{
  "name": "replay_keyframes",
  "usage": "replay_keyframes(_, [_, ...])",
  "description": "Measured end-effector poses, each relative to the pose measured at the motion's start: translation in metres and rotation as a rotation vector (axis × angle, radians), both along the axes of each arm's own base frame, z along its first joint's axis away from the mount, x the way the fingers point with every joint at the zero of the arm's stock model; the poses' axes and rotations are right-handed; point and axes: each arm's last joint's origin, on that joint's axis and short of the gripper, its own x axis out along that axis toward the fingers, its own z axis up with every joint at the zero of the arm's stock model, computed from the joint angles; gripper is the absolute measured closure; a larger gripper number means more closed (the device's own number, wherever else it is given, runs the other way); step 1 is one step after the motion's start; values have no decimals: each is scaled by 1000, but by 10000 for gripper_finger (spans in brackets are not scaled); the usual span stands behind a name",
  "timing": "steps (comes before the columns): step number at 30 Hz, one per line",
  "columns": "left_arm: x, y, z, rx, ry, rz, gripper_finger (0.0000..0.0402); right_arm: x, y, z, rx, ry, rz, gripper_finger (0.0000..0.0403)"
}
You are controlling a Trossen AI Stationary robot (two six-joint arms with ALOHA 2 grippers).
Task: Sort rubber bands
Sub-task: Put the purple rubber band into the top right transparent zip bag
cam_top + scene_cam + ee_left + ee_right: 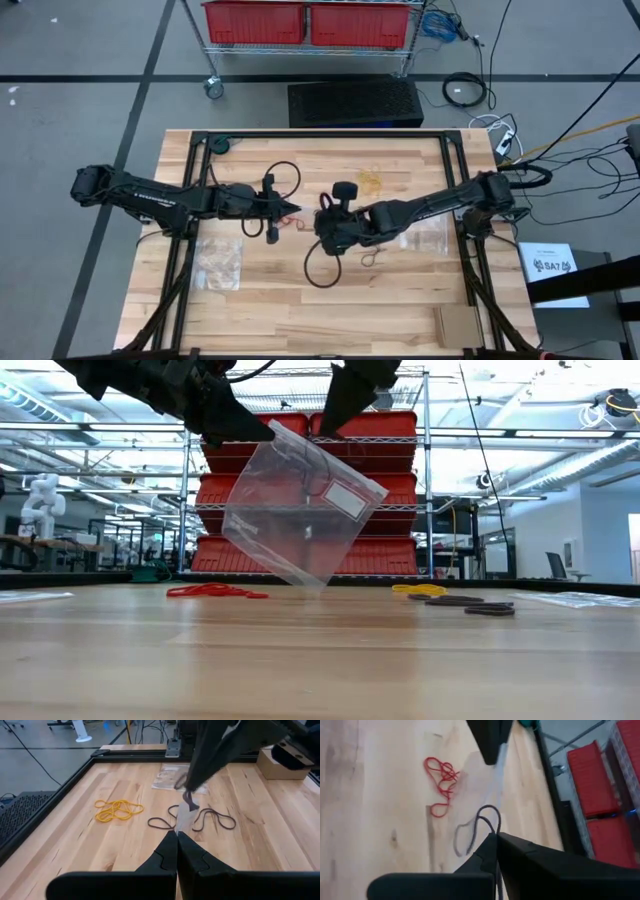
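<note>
On the table lie rubber bands in three small heaps: red point(212, 591), yellow point(118, 810) and black point(202, 818). My left gripper point(176, 836) is shut on a clear plastic bag point(300, 510), which hangs tilted over the table's middle. My right gripper point(496, 836) is shut on one black rubber band point(487, 811). In the low view it stands right above the bag's upper edge, close to the left gripper point(255, 430). The red heap point(290, 218) lies under both grippers. My left gripper pinches the bag's upper corner point(268, 442) between its two shut fingers, coming nearly level from the table's left. The bag hangs slanting below, its lowest corner point(316, 582) close to the tabletop. My right gripper pinches the black band at one spot of its loop point(494, 831), slanting down from the table's right. The rest of the loop hangs slack past the fingertips, clear of the table.
Two more clear bags lie flat, one near left point(218, 262) and one at the right point(425, 235). A cardboard box point(455, 322) sits at the near right corner. A black frame rail point(320, 133) runs along the far edge. Black cable loops point(320, 270) hang by the arms.
</note>
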Motion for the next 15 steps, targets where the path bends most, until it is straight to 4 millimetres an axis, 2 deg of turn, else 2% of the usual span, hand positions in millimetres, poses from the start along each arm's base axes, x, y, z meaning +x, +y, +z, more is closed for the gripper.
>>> replay_keyframes(6, [0,0,0,-2,-4,-3,401,2,-2,1,71,-71,-76,403])
replay_keyframes(10, [0,0,1,-10,-7,-3,401,4,-7,1,178,-87,-93,403])
replay_keyframes(15, [0,0,1,-11,-7,-2,401,5,-14,1,212,-107,-129,403])
